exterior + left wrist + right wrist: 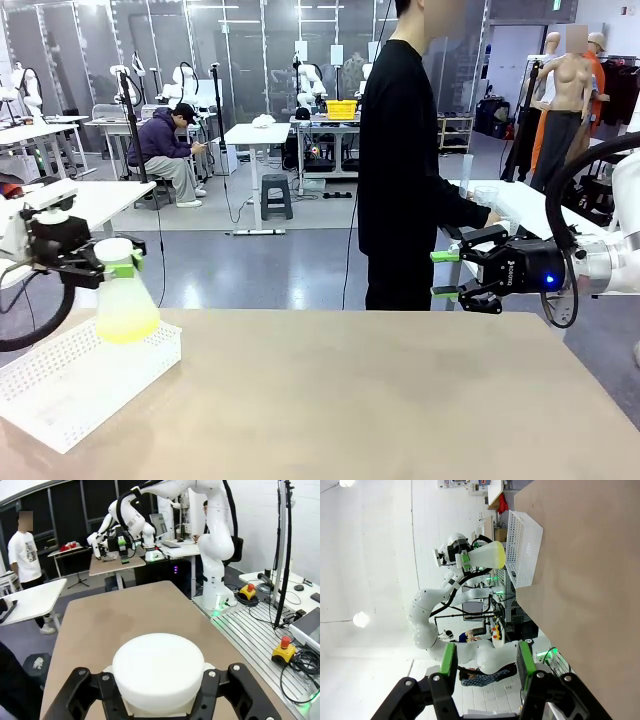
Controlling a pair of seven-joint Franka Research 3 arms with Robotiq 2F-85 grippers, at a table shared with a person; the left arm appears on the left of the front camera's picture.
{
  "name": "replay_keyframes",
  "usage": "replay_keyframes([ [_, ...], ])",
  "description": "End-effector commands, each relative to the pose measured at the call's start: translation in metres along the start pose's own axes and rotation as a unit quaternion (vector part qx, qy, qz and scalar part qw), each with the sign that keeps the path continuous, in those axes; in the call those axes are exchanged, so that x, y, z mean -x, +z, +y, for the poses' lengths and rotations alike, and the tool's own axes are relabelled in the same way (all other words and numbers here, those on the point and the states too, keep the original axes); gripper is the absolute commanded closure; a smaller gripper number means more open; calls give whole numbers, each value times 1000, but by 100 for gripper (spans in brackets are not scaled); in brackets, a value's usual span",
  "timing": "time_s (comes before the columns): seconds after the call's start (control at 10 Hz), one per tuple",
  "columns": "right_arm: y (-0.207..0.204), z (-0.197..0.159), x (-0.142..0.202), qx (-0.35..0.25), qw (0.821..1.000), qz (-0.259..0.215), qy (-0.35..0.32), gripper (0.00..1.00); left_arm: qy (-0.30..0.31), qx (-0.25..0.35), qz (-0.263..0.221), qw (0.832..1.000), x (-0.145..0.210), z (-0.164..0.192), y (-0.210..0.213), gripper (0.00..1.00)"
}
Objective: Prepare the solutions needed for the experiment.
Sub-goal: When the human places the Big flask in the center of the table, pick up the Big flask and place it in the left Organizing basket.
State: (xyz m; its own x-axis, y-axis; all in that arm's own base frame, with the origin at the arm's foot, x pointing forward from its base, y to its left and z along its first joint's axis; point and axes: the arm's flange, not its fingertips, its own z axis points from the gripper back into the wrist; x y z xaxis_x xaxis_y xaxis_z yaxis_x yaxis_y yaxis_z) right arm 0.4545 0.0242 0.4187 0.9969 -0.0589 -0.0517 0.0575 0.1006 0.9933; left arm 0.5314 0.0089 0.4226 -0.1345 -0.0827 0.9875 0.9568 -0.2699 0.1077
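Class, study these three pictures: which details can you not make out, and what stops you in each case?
- Front view: one of the person's hands, hidden behind the body.
- Front view: the white basket, cut off at the left edge.
- Left wrist view: the solution, hidden under the flask's white cap.
- Left wrist view: the left hand fingertips, hidden under that cap.
- Right wrist view: items on distant desks, too small.

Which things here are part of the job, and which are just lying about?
In use:
- flask, gripped at its neck by the left gripper
- yellow-green solution inside it
- right gripper, open and empty
- white basket

Lying about:
- bare table
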Motion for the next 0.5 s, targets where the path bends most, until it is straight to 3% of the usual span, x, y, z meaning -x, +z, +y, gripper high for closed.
replay_keyframes([
  [0.0,0,1,1,2,1000,3,2,39,-1,16,4,1000,-4,9,-16,100],
  [0.4,0,1,1,2,1000,3,2,39,-1,16,4,1000,-4,9,-16,100],
])
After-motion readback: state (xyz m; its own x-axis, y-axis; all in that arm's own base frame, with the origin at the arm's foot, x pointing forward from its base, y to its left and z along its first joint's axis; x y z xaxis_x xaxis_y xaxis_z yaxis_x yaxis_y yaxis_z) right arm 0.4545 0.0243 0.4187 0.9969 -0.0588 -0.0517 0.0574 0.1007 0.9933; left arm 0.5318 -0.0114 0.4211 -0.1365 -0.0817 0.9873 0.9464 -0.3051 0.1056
